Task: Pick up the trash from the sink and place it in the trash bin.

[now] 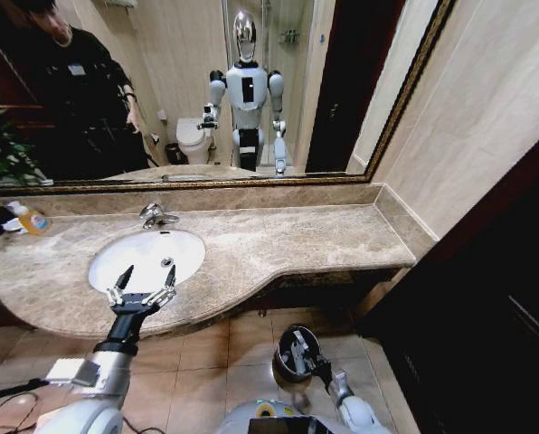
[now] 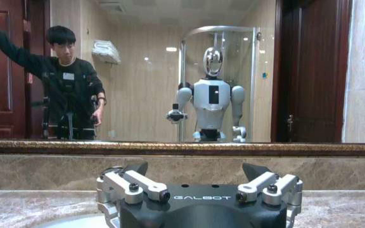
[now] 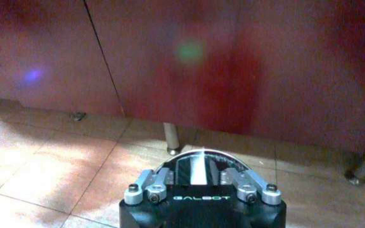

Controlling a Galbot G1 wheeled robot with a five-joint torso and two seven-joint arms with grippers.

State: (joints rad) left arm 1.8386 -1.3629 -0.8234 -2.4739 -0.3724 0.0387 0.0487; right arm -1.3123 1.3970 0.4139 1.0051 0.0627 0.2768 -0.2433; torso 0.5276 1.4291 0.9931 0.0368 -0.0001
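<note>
With no trash being seen in the sink (image 1: 116,253), the open left gripper (image 1: 141,287) at its front rim is being held still, while the right gripper (image 1: 298,351), opening over the bin (image 1: 288,366), is being held low.

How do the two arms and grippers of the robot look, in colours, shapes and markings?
The left gripper has a black body and silver metal linkages with bolts, ending in dark pointed fingertips. Its casing carries white GALBOT lettering. Behind it come a black wrist and a silver-white arm segment with a boxy grey piece. The right gripper is built the same way, black with silver linkages and the same lettering, on a light grey arm.
</note>
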